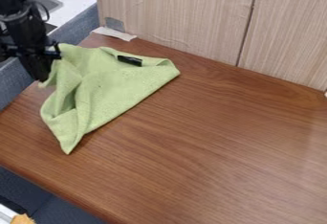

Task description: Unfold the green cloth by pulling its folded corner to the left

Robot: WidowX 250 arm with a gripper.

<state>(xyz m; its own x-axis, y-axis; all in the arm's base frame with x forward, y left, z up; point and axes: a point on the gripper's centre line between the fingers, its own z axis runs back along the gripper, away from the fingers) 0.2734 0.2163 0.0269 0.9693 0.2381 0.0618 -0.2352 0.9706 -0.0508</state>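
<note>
The arm (22, 24) is coming in at the upper left, and its gripper (43, 76) is hanging down over the left edge of the table (211, 141), right against the near-left folds of the cloth (112, 84). Whether it is gripping the fabric or merely touching it, I cannot tell, because the dark parts are blending together and folds are crowding in beside them. The green cloth is lying on the upper left part of the table, one pointed corner reaching towards the front edge and another side spreading to the right, below the wall panel (179, 12). It is probably staying bunched beside the gripper because the fabric is soft and gathering there, while its far parts are lying flatter under their own weight. Creases are running down towards the front corner, so the cloth is resting partly folded over itself. A small black patch (130, 61) is showing on its upper right part. Behind the cloth, a white strip (114, 33) is lying along the back edge of the table, near the foot of the panel, with a small grey piece (115, 24) sitting just above it, perhaps serving as a fastening
</note>
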